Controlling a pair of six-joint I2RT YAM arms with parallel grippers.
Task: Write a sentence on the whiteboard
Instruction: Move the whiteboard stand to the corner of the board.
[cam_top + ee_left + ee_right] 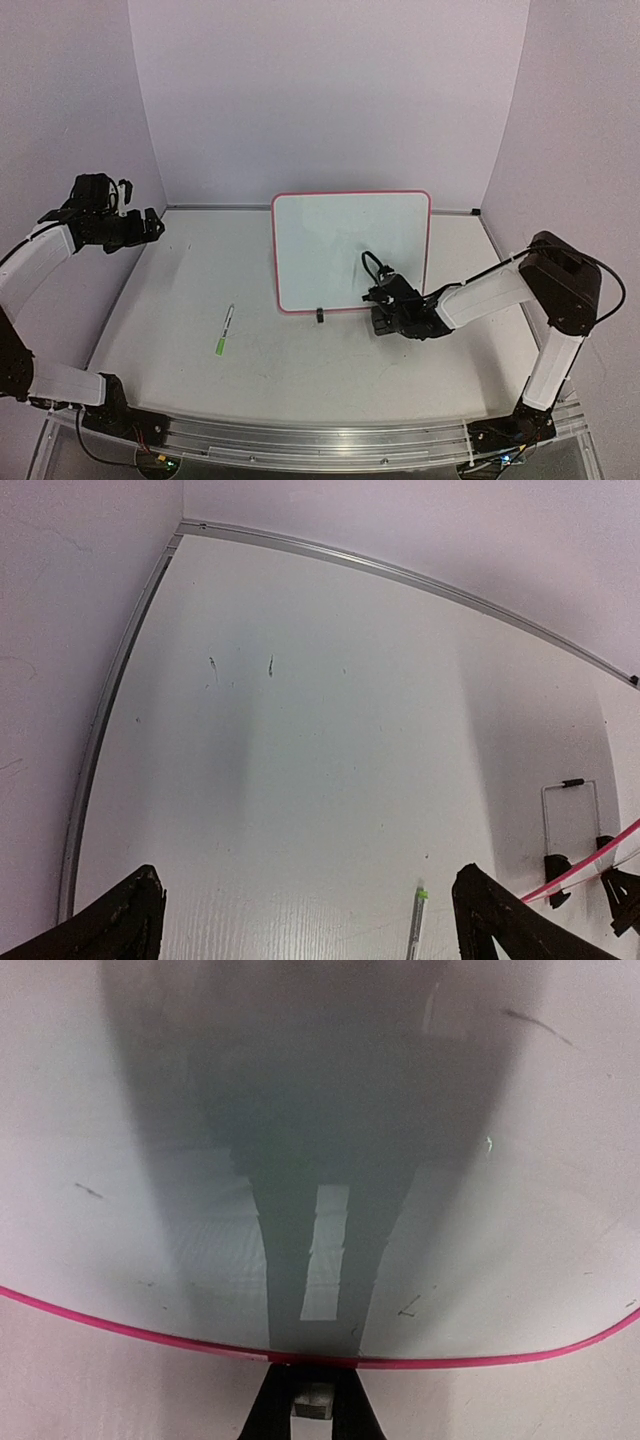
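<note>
From above, you had the whiteboard (350, 250) standing upright mid-way across the table (300, 370), long axis left to right, face toward the arms, with the left gripper (152, 226) spread wide far left; your left wrist view caught its pink edge at right; your right wrist view showed the right gripper (312, 1390) pinched shut at its lower rim.

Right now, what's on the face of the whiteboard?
The whiteboard shows no writing, only faint stray marks. From above, the right pincer hides its lower right part.
</note>
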